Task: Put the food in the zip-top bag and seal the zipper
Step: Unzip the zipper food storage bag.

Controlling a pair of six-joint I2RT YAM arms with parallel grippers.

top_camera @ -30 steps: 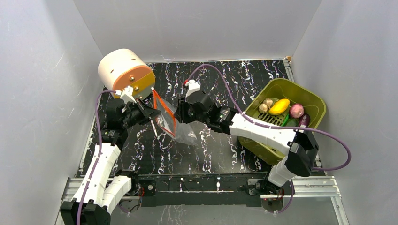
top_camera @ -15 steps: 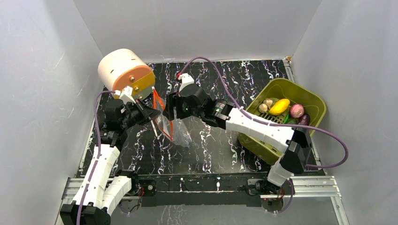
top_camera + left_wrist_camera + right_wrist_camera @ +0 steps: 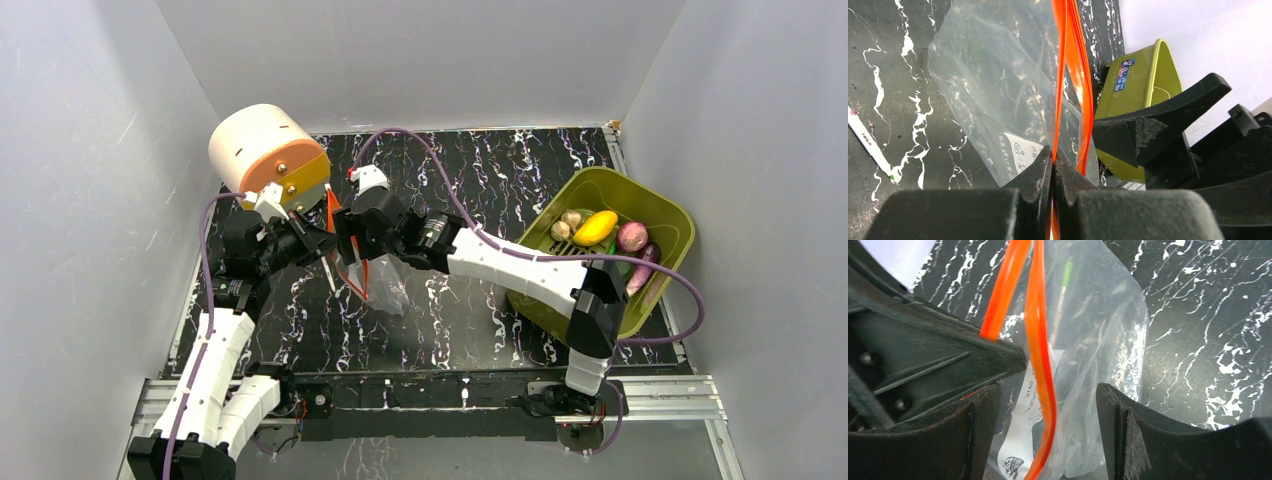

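The clear zip-top bag (image 3: 385, 285) hangs with its mouth up, and its orange-red zipper (image 3: 347, 252) is parted into two lips. My left gripper (image 3: 322, 243) is shut on one lip (image 3: 1053, 150). My right gripper (image 3: 345, 238) is open and straddles the other lip (image 3: 1040, 365), one finger (image 3: 1120, 425) on each side, not touching it. The bag (image 3: 1098, 330) looks empty. The yellow lemon (image 3: 596, 227), pink round piece (image 3: 631, 236), eggplant (image 3: 640, 270), beige lumps (image 3: 566, 225) and green piece (image 3: 611, 260) lie in the basket.
The olive-green slotted basket (image 3: 665, 215) stands at the right, also showing in the left wrist view (image 3: 1148, 85). A cream cylinder with an orange face (image 3: 265, 150) sits at the back left. A thin white stick (image 3: 870, 142) lies on the black marbled table (image 3: 500, 170). Grey walls close three sides.
My right arm has moved a little further left at the bag, and its open jaws now stand around the bag's mouth. My left gripper has kept its hold.
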